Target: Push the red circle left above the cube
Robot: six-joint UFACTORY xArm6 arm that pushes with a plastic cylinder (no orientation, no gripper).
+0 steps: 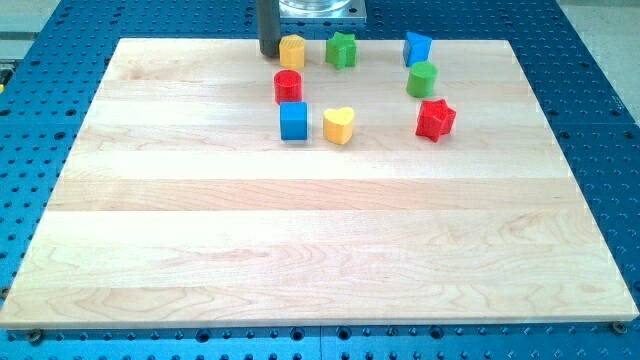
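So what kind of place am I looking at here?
Probably a robotics lab bench: a wooden board sits on a blue metal table full of holes, with small toy blocks like the red circle and my tip nearby.

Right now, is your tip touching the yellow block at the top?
Cannot tell. In the camera view my tip sits immediately left of the yellow block, with no plain gap or contact visible.

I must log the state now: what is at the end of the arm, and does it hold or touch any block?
No gripper: my tip is a bare rod end, holding nothing, just left of the yellow block; contact cannot be told.
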